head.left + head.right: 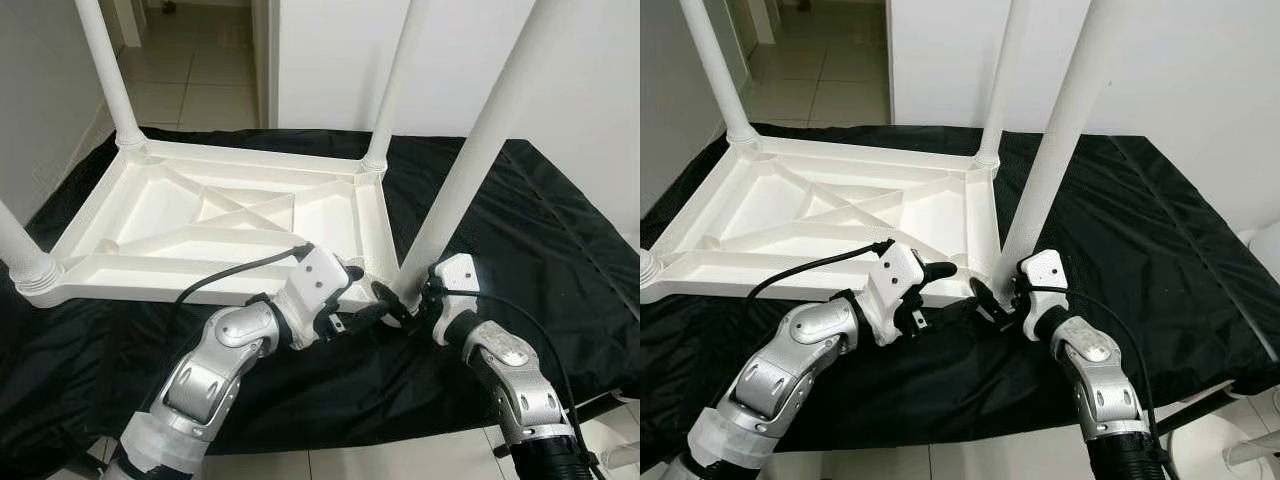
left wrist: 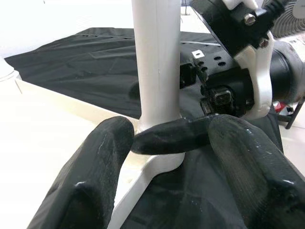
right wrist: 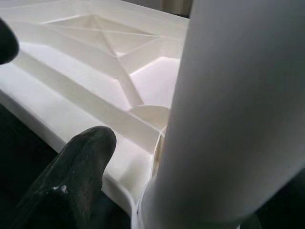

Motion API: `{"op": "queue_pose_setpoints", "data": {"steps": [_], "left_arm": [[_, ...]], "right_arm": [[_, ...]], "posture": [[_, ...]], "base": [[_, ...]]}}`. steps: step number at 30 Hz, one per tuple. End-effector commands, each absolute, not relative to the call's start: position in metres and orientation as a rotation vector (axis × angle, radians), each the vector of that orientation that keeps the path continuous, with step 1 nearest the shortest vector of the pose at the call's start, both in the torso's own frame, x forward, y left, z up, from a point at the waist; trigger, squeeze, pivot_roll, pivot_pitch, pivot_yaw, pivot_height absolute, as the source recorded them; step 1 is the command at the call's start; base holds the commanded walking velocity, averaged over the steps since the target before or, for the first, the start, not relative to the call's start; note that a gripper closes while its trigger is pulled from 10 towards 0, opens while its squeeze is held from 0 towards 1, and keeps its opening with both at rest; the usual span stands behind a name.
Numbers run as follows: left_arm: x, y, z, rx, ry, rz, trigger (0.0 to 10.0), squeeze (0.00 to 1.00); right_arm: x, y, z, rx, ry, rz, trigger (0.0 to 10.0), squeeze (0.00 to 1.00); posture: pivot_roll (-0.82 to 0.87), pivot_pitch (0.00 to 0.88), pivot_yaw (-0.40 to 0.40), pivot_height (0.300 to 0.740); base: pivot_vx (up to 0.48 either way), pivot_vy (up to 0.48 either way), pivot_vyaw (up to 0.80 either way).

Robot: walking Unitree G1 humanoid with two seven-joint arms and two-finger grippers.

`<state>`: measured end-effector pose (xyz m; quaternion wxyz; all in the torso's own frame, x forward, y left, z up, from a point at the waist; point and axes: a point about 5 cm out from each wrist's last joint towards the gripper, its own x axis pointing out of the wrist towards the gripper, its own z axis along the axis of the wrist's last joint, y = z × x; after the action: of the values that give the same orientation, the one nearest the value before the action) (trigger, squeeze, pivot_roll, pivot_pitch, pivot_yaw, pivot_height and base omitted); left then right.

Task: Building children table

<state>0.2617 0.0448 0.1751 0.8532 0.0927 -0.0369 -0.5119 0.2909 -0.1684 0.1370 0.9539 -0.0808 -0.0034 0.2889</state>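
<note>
Upturned white tabletop [image 1: 215, 215] lies on the black cloth [image 1: 560, 220], with the fourth leg [image 1: 470, 150] standing at its near right corner socket, long axis upright with a slight lean. Right tool [image 1: 405, 305] sits at the leg's foot with fingers set about its base, apparently holding it. Left tool [image 1: 365, 315] reaches in from the tabletop side, fingers spread wide, just beside that socket; both arms are about equally near.
</note>
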Motion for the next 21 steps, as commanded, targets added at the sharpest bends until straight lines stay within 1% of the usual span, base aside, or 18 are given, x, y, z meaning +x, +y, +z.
{"op": "queue_pose_setpoints", "data": {"steps": [1,2,3,4,5,10,17,18,21], "left_arm": [[0.264,0.045,0.173,0.192,-0.063,-1.048,10.0,0.0],[0.265,0.046,0.174,0.197,-0.063,-1.05,10.0,0.0],[0.265,0.046,0.174,0.197,-0.063,-1.05,10.0,0.0],[0.266,0.046,0.175,0.201,-0.063,-1.051,10.0,0.0],[0.266,0.046,0.175,0.202,-0.064,-1.049,10.0,0.0],[0.266,0.047,0.176,0.201,-0.065,-1.042,10.0,0.0],[0.265,0.047,0.175,0.198,-0.061,-1.035,10.0,0.0],[0.265,0.047,0.175,0.197,-0.061,-1.034,10.0,0.0],[0.265,0.047,0.175,0.195,-0.061,-1.033,10.0,0.0]], "right_arm": [[0.292,-0.171,0.137,-0.167,-0.007,0.594,10.0,0.0],[0.299,-0.174,0.139,-0.21,0.001,0.639,9.8,0.0],[0.299,-0.174,0.139,-0.21,0.001,0.639,9.8,0.0],[0.306,-0.179,0.141,-0.244,0.015,0.667,2.1,0.0],[0.312,-0.182,0.141,-0.269,0.031,0.685,0.0,0.0],[0.315,-0.187,0.138,-0.281,0.048,0.72,0.0,0.0],[0.31,-0.192,0.129,-0.272,0.079,0.743,0.0,0.0],[0.308,-0.192,0.128,-0.253,0.079,0.74,10.0,0.0],[0.307,-0.191,0.128,-0.217,0.077,0.732,10.0,0.0]], "posture": [[-0.04,0.018,-0.042,0.74],[-0.04,0.018,-0.04,0.74],[-0.04,0.018,-0.04,0.74],[-0.03,0.019,-0.044,0.74],[-0.03,0.019,-0.044,0.74],[-0.03,0.019,-0.044,0.74],[-0.02,0.024,-0.057,0.74],[-0.02,0.026,-0.06,0.74],[-0.02,0.028,-0.061,0.74]], "base": [[0.0,0.0,0.0],[0.0,0.0,0.0],[0.0,0.0,0.0],[0.0,0.0,0.0],[0.0,0.0,0.0],[0.0,0.0,0.0],[0.0,0.0,0.0],[0.0,0.0,0.0],[0.0,0.0,0.0]]}}
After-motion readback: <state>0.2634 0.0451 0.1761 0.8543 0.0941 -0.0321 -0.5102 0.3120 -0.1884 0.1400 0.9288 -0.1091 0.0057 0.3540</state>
